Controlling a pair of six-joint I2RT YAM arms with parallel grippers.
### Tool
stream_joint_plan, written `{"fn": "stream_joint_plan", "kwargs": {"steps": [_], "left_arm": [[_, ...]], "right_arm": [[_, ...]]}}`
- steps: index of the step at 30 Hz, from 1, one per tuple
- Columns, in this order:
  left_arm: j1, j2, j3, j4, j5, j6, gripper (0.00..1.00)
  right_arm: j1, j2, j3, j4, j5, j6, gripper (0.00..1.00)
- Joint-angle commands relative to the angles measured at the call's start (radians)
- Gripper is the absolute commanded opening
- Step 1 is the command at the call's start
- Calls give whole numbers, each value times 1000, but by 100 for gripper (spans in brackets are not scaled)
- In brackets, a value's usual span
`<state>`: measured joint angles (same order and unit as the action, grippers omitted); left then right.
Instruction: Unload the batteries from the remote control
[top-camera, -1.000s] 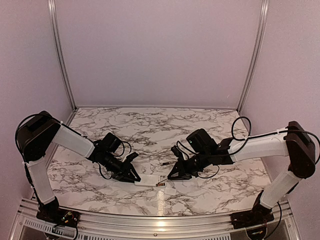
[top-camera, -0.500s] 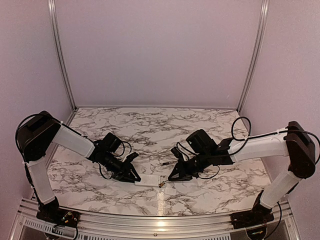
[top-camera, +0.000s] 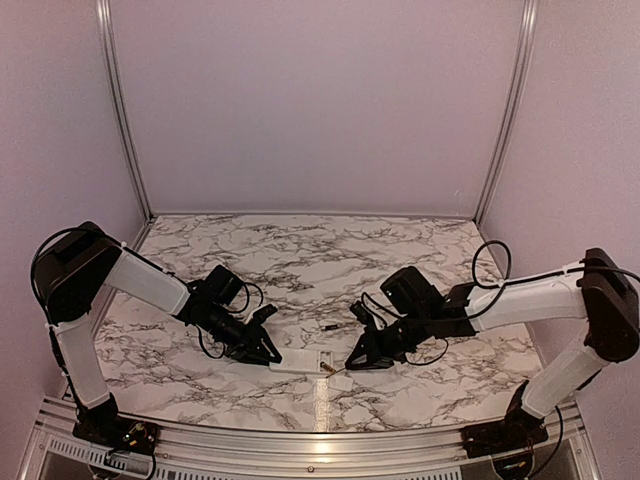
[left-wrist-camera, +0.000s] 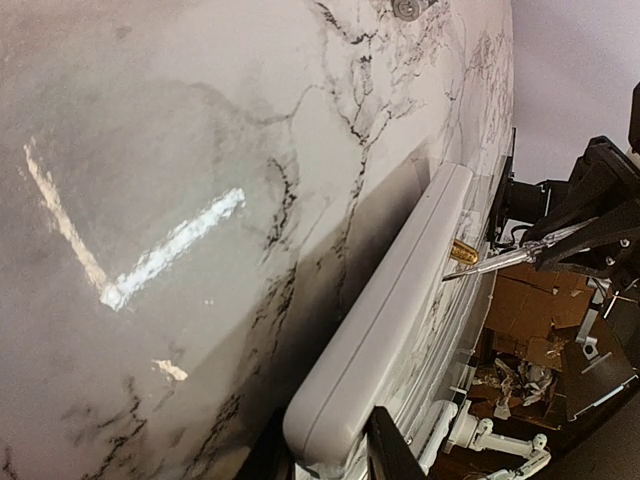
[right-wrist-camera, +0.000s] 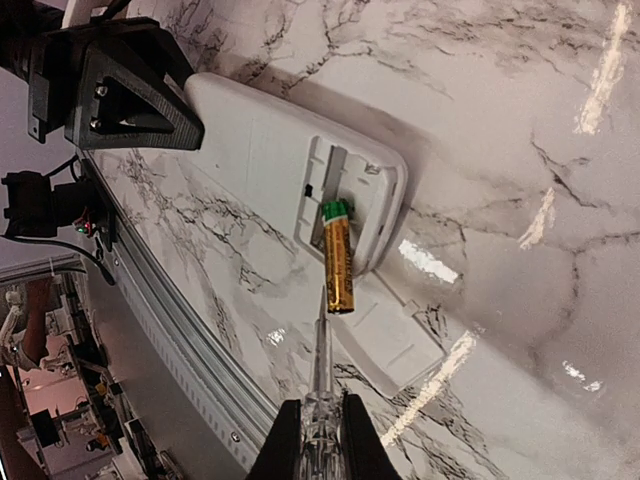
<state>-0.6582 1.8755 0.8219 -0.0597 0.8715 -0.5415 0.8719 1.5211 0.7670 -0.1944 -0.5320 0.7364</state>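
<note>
**Remote pinned at one end, tool tip at a half-out battery**

The marble table (top-camera: 300, 250) carries everything near its front edge, between the two arms. The left gripper (top-camera: 268, 355) is clamped on one end of the remote control (top-camera: 298, 362), which stands on its long edge with its open battery recess facing the table's front edge. In the left wrist view its fingers (left-wrist-camera: 385, 450) sit on either side of the white body. The right gripper (right-wrist-camera: 318, 450) is closed tight on the clear handle of a slim tool (right-wrist-camera: 320, 370). A small white cover (right-wrist-camera: 385, 335) lies on the table just beside the remote's open end. One battery (right-wrist-camera: 336, 258) has its green end in the recess and its gold body poking past the remote's edge, over the cover. The tool's tip meets that outer end.
</note>
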Motion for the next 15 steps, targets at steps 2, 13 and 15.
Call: {"fn": "stream_joint_plan", "kwargs": {"steps": [2, 13, 15], "left_arm": [[-12, 90, -59, -191, -359, -10, 0], [-14, -124, -49, -215, -503, 27, 0], [-14, -161, -36, -234, -535, 39, 0]], "right_arm": [[9, -43, -29, 12, 20, 12, 0], [16, -44, -28, 104, -71, 23, 0], [29, -49, -3, 138, -129, 21, 0]]}}
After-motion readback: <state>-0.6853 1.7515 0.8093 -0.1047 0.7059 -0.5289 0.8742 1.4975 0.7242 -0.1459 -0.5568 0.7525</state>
